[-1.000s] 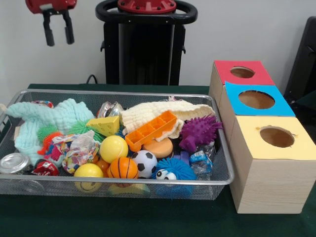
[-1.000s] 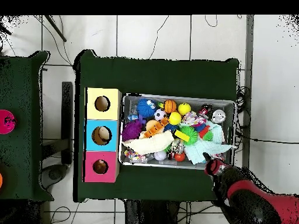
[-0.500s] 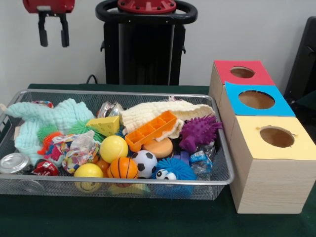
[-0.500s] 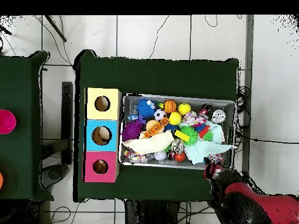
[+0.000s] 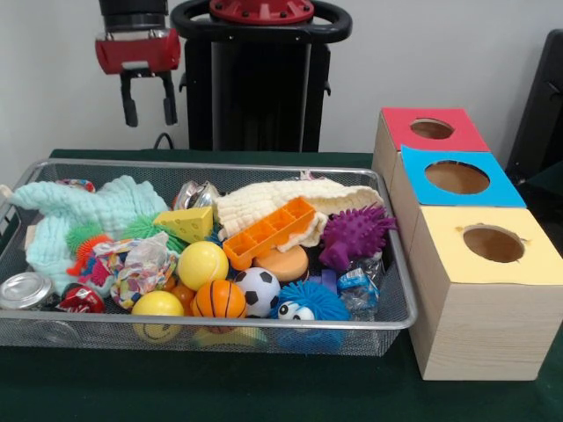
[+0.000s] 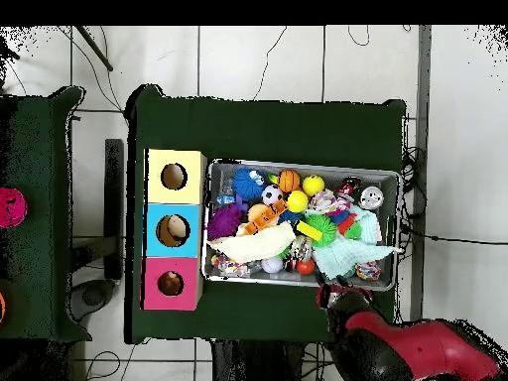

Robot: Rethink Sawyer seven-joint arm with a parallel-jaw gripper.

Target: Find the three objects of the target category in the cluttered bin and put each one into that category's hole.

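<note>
The wire mesh bin (image 5: 220,164) holds a yellow ball (image 5: 202,264), a soccer ball (image 5: 257,290), a basketball (image 5: 218,299), a smiley ball (image 5: 157,306), a purple spiky toy (image 5: 356,236), an orange tray (image 5: 268,230) and a cheese wedge (image 5: 186,223). My gripper (image 5: 149,114) hangs open and empty above the bin's far rim, left of centre. Three boxes stand beside the bin, with a red hole (image 5: 432,128), a blue hole (image 5: 457,177) and a yellow hole (image 5: 493,243). In the overhead view my red arm (image 6: 397,342) reaches toward the bin (image 6: 303,165) from below.
A mint cloth (image 5: 88,211) and a cream cloth (image 5: 290,198) cover part of the pile. Cans (image 5: 25,290) lie in the bin's left corner and a blue fuzzy ball (image 5: 308,303) near the front. A second green table (image 6: 40,218) stands at the overhead view's left.
The gripper has moved from the front view's top left corner rightward and lower, staying open. In the overhead view the arm has swung left along the bin's lower side.
</note>
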